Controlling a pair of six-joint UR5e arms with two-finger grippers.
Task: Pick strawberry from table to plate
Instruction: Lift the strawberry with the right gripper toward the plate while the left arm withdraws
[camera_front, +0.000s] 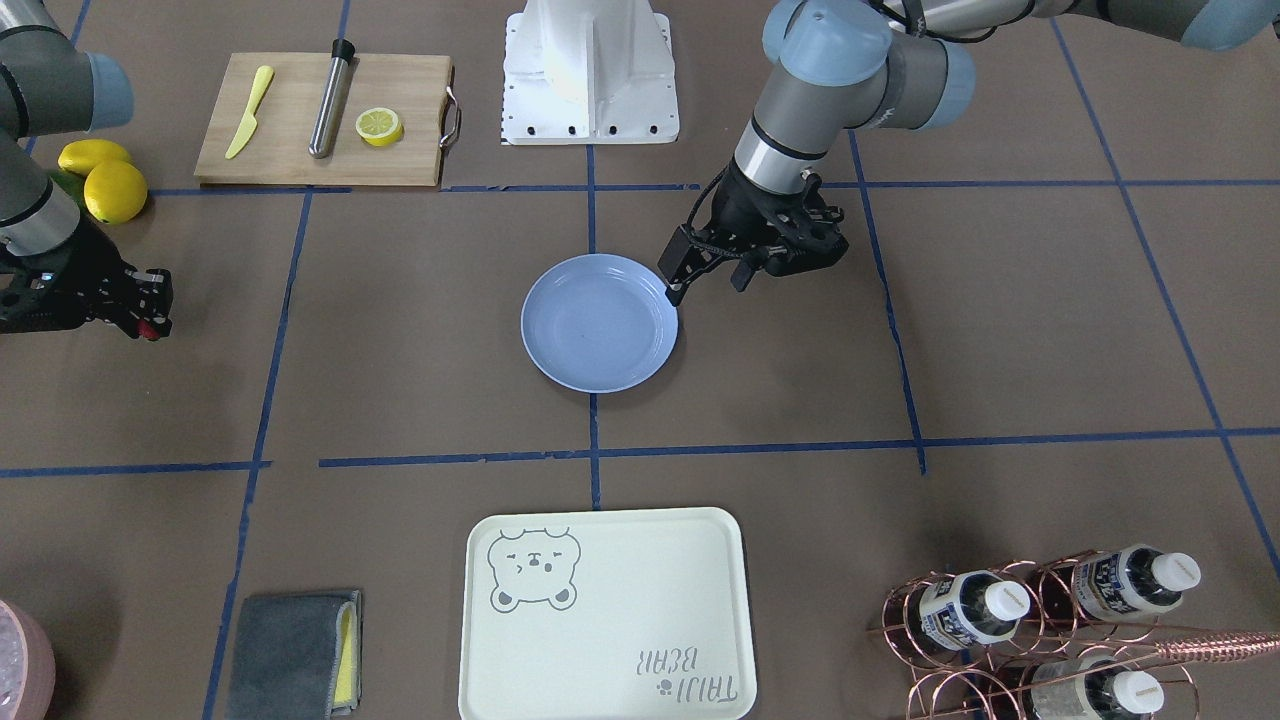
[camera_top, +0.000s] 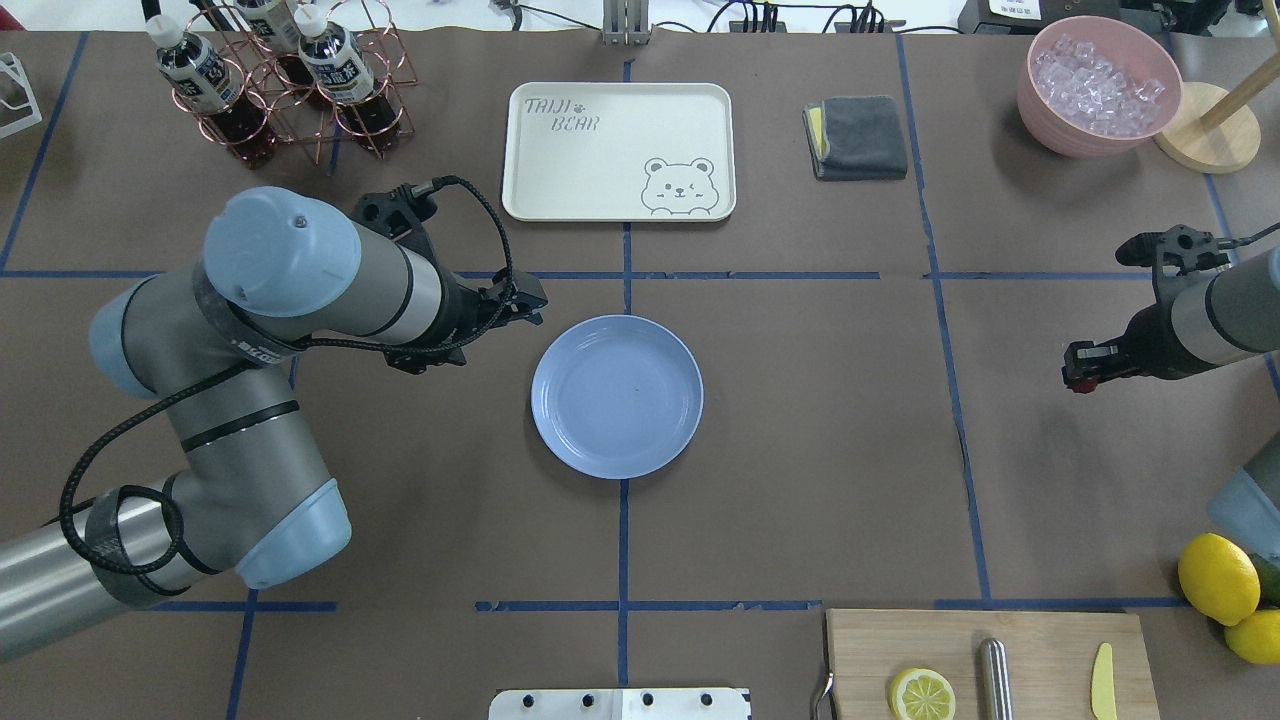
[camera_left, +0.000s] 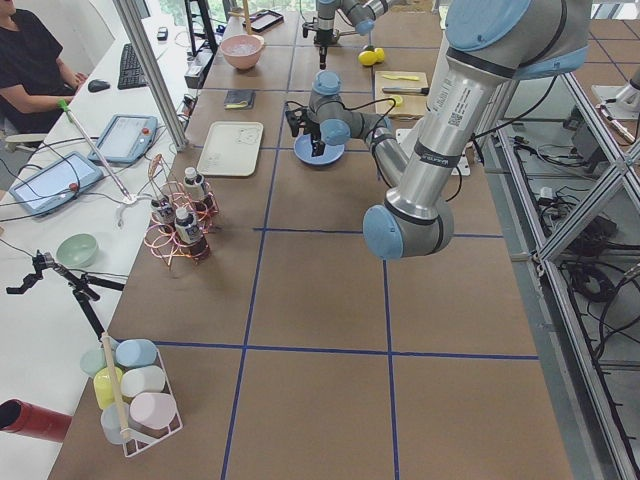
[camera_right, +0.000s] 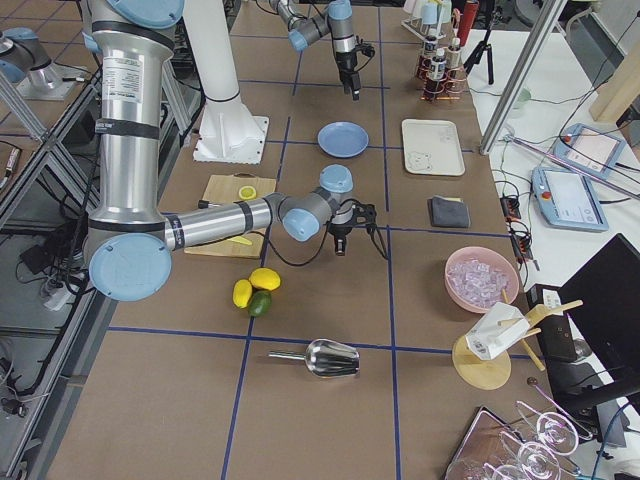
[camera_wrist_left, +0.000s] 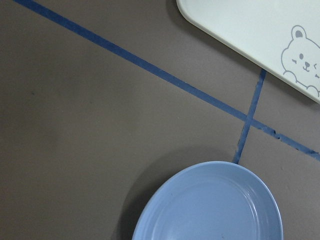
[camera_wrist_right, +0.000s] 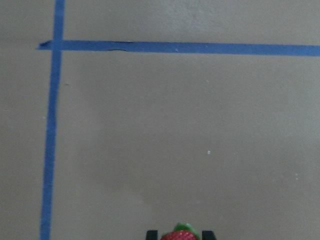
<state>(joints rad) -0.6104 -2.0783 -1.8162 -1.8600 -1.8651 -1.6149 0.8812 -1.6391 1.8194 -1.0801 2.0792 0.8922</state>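
The strawberry (camera_wrist_right: 179, 235), red with a green top, sits between the fingertips of my right gripper (camera_wrist_right: 180, 233) at the bottom edge of the right wrist view. That gripper (camera_front: 150, 326) hovers over brown table paper (camera_top: 820, 420), far to the right of the plate, and shows a red spot at its tip (camera_top: 1076, 379). The light-blue plate (camera_front: 600, 322) (camera_top: 617, 396) lies empty at the table's centre. My left gripper (camera_front: 708, 284) hangs just beside the plate's rim with its fingers apart and nothing between them. The left wrist view shows the plate (camera_wrist_left: 210, 205) below it.
A cream bear tray (camera_top: 618, 150) lies beyond the plate. A bottle rack (camera_top: 280, 80), grey cloth (camera_top: 855, 135) and pink bowl of ice (camera_top: 1100, 85) line the far side. Lemons (camera_top: 1218, 578) and a cutting board (camera_top: 990, 660) with a lemon half sit near my right arm.
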